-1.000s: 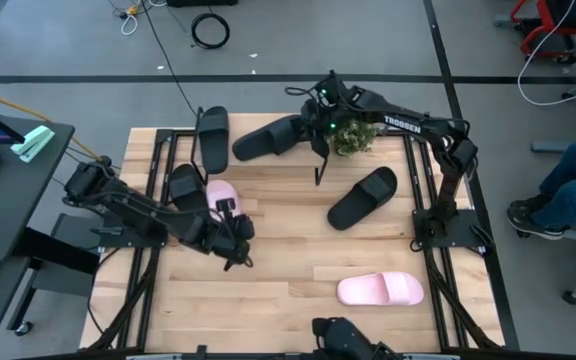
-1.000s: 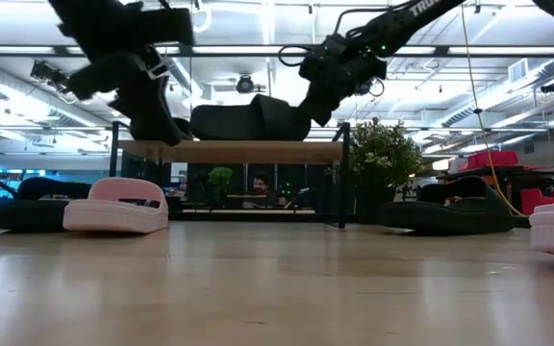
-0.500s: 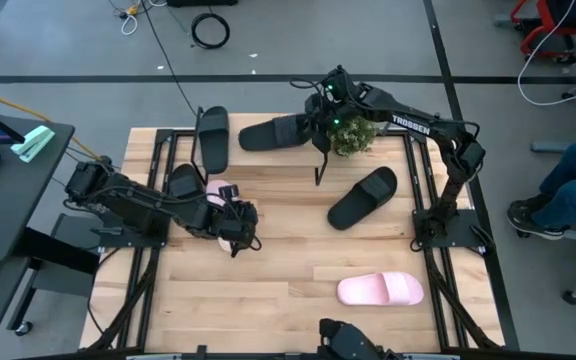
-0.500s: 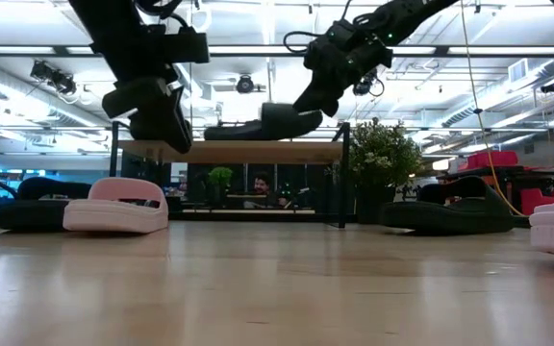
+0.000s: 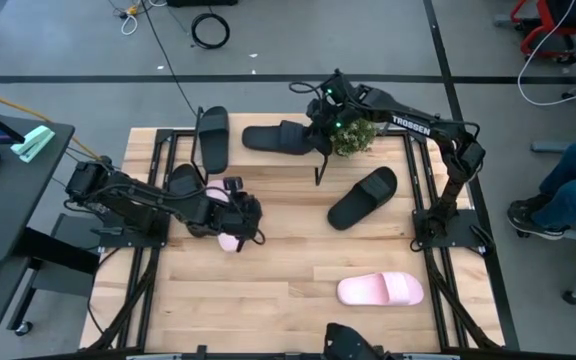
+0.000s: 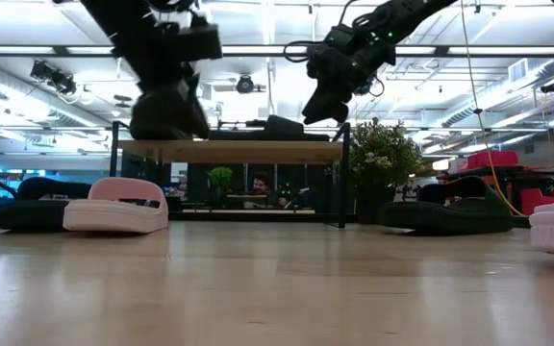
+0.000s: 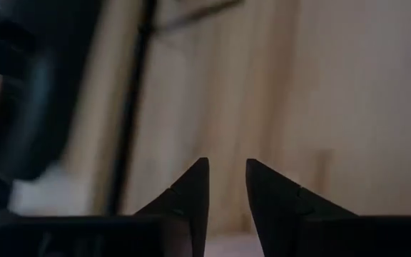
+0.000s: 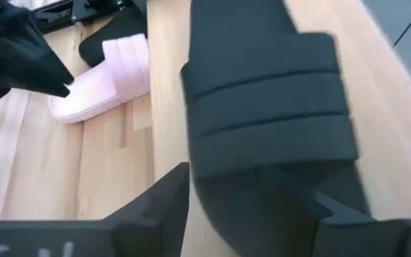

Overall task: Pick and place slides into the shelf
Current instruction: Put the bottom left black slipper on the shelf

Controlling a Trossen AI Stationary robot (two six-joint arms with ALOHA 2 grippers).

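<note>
A black slide [image 5: 278, 137] [image 6: 272, 126] lies flat on the shelf's wooden top board [image 6: 229, 151]. My right gripper [image 5: 318, 120] [image 8: 252, 189] stands open over its end nearest the plant. A second black slide [image 5: 213, 140] lies on the shelf top farther left. My left gripper [image 5: 251, 222] [image 7: 227, 165] hangs open, nothing between its fingers, above a pink slide [image 5: 230, 240] [image 6: 115, 204] that rests sole-down on the table in front of the shelf. My right gripper has its fingers apart at the black slide's end [image 8: 262, 214], coming from above. The slide lies level on the shelf top. Whether a finger touches it, I cannot tell.
A black slide [image 5: 183, 185] lies left of the pink one. Another black slide [image 5: 363, 197] and a pink slide [image 5: 380, 290] lie on the table's right half. A potted plant [image 5: 353, 137] stands right of the shelf. A person's legs [image 5: 568, 190] show beyond the right edge.
The black slide, hanging tilted from my right gripper a second ago, has come down and now lies flat on the shelf top, turned more along it. My left gripper has moved a little toward the far edge above the pink slide, which has stayed put.
</note>
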